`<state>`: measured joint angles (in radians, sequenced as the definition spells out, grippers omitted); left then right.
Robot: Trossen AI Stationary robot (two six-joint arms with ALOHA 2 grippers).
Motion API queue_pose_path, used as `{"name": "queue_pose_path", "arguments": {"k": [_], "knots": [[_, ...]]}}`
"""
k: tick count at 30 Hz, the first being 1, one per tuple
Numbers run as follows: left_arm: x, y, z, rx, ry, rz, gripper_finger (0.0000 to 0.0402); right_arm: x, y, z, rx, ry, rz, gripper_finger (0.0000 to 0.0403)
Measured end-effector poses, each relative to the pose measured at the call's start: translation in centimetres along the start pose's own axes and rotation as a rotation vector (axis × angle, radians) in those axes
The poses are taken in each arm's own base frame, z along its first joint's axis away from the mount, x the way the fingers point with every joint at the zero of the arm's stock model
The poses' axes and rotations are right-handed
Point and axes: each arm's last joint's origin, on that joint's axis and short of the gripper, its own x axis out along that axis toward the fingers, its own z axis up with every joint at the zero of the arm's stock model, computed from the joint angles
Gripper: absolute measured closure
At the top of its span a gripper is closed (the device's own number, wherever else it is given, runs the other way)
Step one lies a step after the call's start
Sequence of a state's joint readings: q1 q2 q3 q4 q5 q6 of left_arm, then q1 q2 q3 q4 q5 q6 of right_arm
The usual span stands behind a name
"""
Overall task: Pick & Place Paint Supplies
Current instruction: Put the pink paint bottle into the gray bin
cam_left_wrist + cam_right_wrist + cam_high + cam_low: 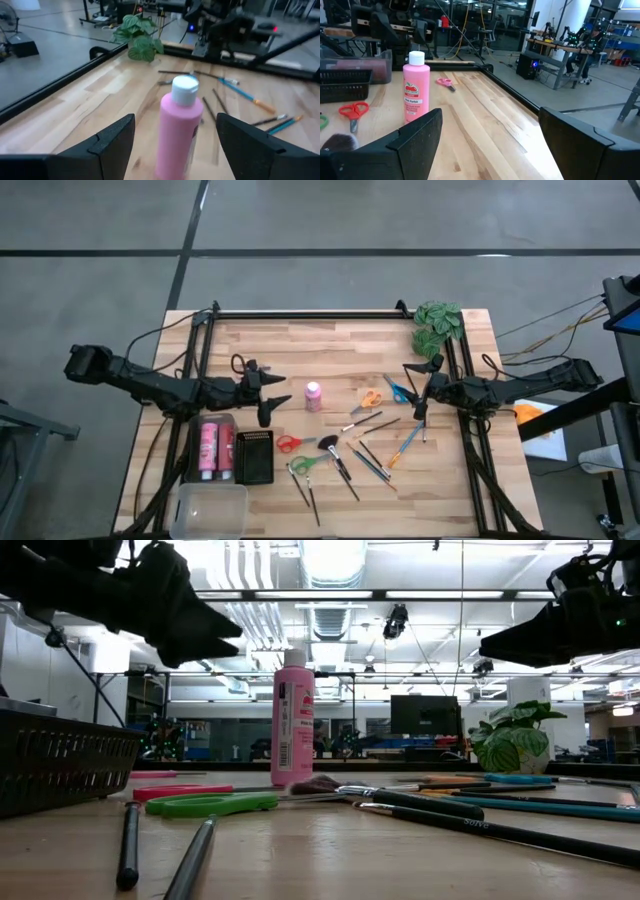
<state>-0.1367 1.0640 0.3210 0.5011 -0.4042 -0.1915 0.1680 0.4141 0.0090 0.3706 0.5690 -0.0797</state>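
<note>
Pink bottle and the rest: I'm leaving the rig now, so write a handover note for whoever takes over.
Left claw: open, empty, lined up on the upright pink bottle.
Right claw: open, empty, above the brushes.
Done: pink bottles lie in the clear bin beside the black basket.
Left: the standing bottle, scissors and brushes loose on the table.

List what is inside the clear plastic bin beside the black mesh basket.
The clear plastic bin holds two pink paint bottles lying side by side, seen from above. Anything beneath them is covered. The black mesh basket next to it looks empty.
</note>
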Motion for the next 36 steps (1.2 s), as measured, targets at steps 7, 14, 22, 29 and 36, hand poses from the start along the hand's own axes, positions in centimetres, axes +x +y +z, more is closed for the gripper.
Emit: {"name": "queue_pose_path", "arguments": {"k": [7, 14, 22, 29, 36], "knots": [[0.9, -0.3, -0.4, 0.015, -0.016, -0.011, 0.0119, 0.0, 0.0, 0.0, -0.002, 0.000, 0.000, 0.0074], [2.1, -0.5, -2.2, -0.003, 0.074, 0.007, 0.0119, 0.0, 0.0, 0.0, 0.000, 0.000, 0.000, 0.0074], [3.0, -1.8, -2.7, 0.044, 0.011, -0.049, 0.0119, 0.0, 0.0, 0.0, 0.000, 0.001, 0.000, 0.0074], [3.7, -1.9, -4.0, 0.092, 0.047, -0.045, 0.0119, 0.0, 0.0, 0.0, -0.002, 0.001, -0.001, 0.0074], [4.4, -1.6, -4.6, 0.092, 0.043, -0.009, 0.0119, 0.0, 0.0, 0.0, 0.000, 0.001, -0.001, 0.0074]]}}
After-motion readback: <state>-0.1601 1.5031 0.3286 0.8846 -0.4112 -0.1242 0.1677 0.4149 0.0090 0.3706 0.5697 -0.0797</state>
